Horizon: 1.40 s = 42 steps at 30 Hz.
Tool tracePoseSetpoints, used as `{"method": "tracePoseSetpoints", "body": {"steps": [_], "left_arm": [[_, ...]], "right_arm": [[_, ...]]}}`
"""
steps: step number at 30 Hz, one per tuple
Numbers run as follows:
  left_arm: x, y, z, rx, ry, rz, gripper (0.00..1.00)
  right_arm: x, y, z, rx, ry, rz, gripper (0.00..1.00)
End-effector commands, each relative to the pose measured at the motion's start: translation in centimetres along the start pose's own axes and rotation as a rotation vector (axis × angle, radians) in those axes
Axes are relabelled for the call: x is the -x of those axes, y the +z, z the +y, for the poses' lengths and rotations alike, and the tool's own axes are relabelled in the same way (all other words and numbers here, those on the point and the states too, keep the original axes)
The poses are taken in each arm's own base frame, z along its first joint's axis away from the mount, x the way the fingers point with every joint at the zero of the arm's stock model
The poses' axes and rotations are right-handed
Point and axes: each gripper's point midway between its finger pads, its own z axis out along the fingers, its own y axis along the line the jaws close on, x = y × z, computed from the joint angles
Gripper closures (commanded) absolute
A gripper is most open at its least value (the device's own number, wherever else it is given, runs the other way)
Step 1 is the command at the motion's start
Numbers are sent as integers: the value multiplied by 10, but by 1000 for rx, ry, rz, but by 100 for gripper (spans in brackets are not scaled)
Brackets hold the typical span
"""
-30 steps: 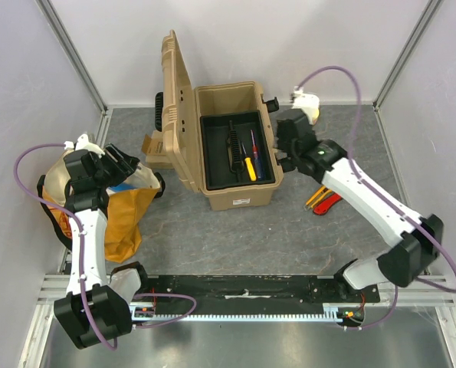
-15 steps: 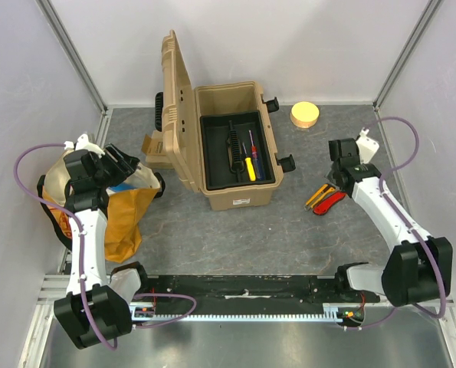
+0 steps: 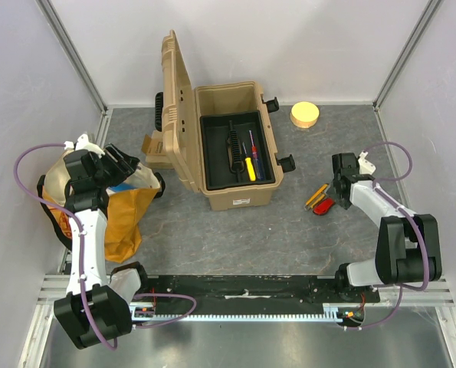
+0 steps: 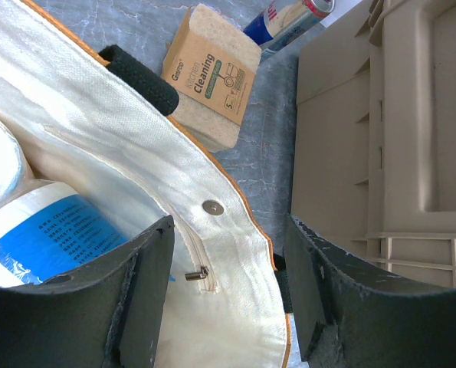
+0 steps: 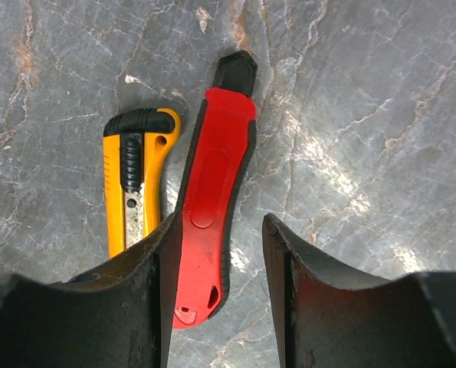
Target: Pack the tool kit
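Where the arms work: a grey marbled table [image 3: 212, 238], boxed in by pale walls and metal corner posts.
Toolbox [image 3: 239, 193]: tan, mid-table toward the back, with its lid [image 3: 178, 115] swung upright on the left side.
Left arm: elbow bent, folded out at the table's left edge, wrist tipped down over the cloth bag [image 3: 124, 218].
Right arm: folded tight along the right side, forearm reaching forward, wrist angled down at the table to the right of the toolbox.
Inner tray [image 3: 212, 157]: black, seated in the toolbox. A yellow-handled screwdriver [image 3: 250, 169] lies in it among other slim tools.
Cardboard box [image 4: 212, 77]: printed "Cleaning", on the table between the bag and the toolbox lid.
Left gripper [image 4: 228, 261]: jaws apart and holding nothing, hanging over the bag's cream lining. A blue-labelled white bottle [image 4: 51, 230] lies inside the bag.
Right gripper [image 5: 216, 230]: jaws apart, one finger either side of the red utility knife [image 5: 212, 176]. Whether they touch it cannot be told.
Red utility knife: flat on the table, black tip pointing away from the gripper.
Yellow utility knife [image 5: 136, 176]: lying just beside the red one.
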Motion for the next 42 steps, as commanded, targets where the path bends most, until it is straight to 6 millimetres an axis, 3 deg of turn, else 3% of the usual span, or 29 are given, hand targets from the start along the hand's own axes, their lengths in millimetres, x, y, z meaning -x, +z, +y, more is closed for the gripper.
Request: {"method": "tracePoseSetpoints", "body": {"steps": [1, 13, 19, 22, 24, 30, 36, 39, 42], "left_arm": [[14, -5, -10, -34, 45, -43, 36], [14, -5, -9, -30, 44, -44, 36], [13, -3, -9, -29, 43, -39, 36], [13, -4, -9, -31, 43, -40, 36], [13, -3, -9, -29, 43, -39, 36], [13, -3, -9, -32, 44, -38, 36], [13, -4, -9, -30, 43, -40, 36], [12, -3, -9, -29, 41, -38, 36], [13, -4, -9, -31, 42, -40, 35]], "right_arm": [[4, 10, 8, 25, 36, -18, 48], [-12, 30, 4, -4, 21, 34, 51], [-1, 24, 14, 37, 20, 16, 66], [8, 15, 19, 61, 16, -7, 85], [21, 4, 23, 84, 16, -36, 92], [71, -54, 41, 208, 38, -167, 95], [111, -154, 101, 547, 5, -324, 97], [111, -206, 140, 762, -46, -351, 97], [88, -258, 185, 967, -166, -348, 97]]}}
